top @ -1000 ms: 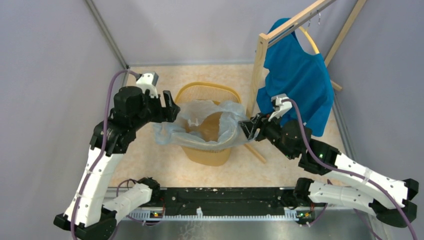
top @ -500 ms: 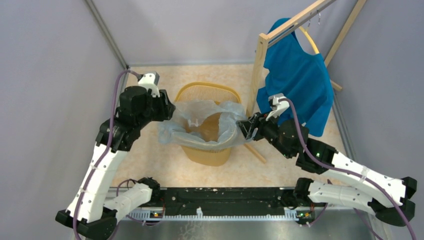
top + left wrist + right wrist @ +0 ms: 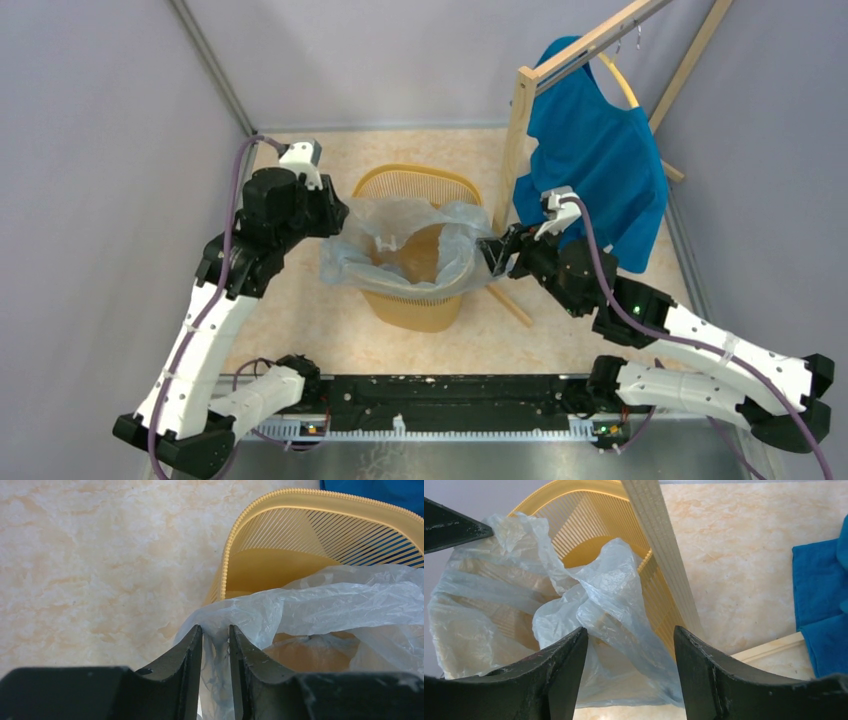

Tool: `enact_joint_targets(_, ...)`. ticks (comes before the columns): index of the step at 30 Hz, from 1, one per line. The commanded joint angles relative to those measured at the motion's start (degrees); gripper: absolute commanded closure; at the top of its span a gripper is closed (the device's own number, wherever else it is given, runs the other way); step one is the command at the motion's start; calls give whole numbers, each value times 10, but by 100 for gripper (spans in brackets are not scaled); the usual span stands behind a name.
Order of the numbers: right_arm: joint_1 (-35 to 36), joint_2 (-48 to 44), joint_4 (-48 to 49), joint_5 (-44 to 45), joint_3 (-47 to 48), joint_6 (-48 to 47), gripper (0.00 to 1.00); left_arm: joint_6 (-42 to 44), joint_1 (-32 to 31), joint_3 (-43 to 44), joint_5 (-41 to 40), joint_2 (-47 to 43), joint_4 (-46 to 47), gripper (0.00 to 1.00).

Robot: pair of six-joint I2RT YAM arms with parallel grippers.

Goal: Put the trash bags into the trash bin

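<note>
The yellow-orange trash bin (image 3: 415,310) stands mid-floor. The pale translucent trash bag (image 3: 350,258) is spread over its mouth and hangs partly inside. My left gripper (image 3: 335,220) is at the bin's left rim, shut on the bag's left edge; in the left wrist view its jaws (image 3: 216,630) pinch a bunched fold of the bag (image 3: 320,600) beside the bin (image 3: 320,525). My right gripper (image 3: 493,255) is at the bin's right rim. In the right wrist view it (image 3: 630,632) is open, with the bag (image 3: 609,595) lying loose between the fingers, over the bin (image 3: 589,510).
A wooden rack post (image 3: 515,150) stands just right of the bin, close to my right gripper, with a blue shirt (image 3: 600,150) hanging from it. The post (image 3: 659,540) and shirt (image 3: 819,595) also show in the right wrist view. Grey walls close in both sides.
My left gripper has moved a little right and away, toward the bin's rim, carrying the bag's left edge with it. The right gripper has hardly moved.
</note>
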Motion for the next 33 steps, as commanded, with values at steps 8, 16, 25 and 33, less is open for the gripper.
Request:
enact_joint_targets(8,4,13,49,-11,10,-19,72,17,2,36,-22,13,39,78)
enact_joint_targets(16,2,16,48,26,10,-21,100,21,2,62,-36,39,63,87)
enact_joint_targets(25,2,58,65,51,0,-26,100,29,2,78,-59,114,129,95)
enact_joint_targets(33,2,115,135,42,-33,-36,100,18,18,45,-84,137,133,100)
